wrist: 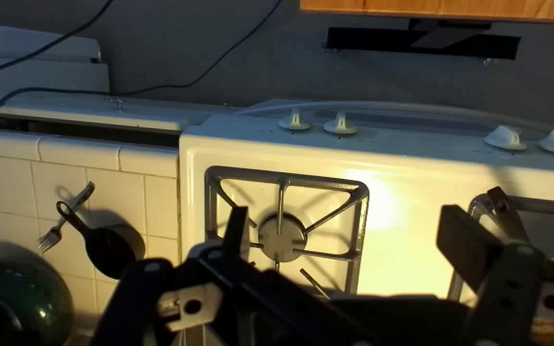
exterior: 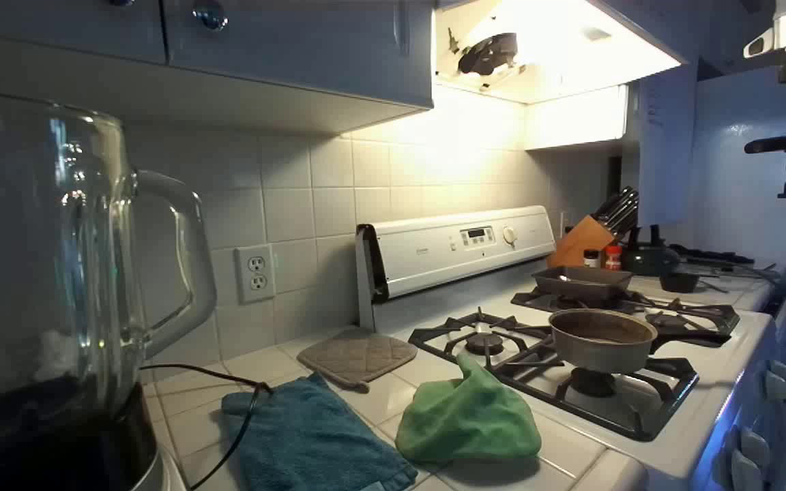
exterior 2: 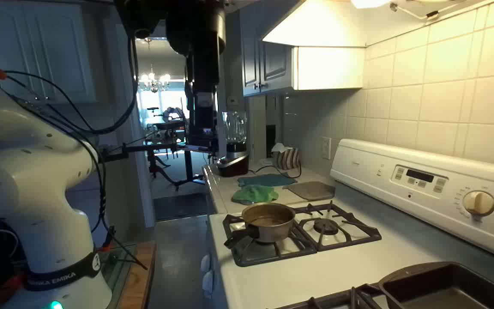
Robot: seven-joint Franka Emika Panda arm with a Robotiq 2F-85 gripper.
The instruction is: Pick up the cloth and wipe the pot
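A green cloth (exterior: 468, 416) lies bunched on the tiled counter left of the stove, and it also shows in an exterior view (exterior 2: 254, 194). A small metal pot (exterior: 603, 344) with a dark handle stands upright on the front burner nearest the cloth, and also shows in an exterior view (exterior 2: 278, 229). My gripper (wrist: 346, 233) is open with nothing between its fingers, high above the stove. In the wrist view its fingers span from a front burner grate to bare stovetop. The cloth is out of the wrist view; the pot is mostly hidden there behind the right finger.
A blue towel (exterior: 311, 436), a grey pot holder (exterior: 359, 356) and a glass blender (exterior: 59, 273) with a cord are near the cloth. A baking pan (exterior: 583, 285) sits on a back burner. A range hood (exterior 2: 315, 25) overhangs the stove. A green kettle (wrist: 22, 298) and small skillet (wrist: 113, 252) stand beyond.
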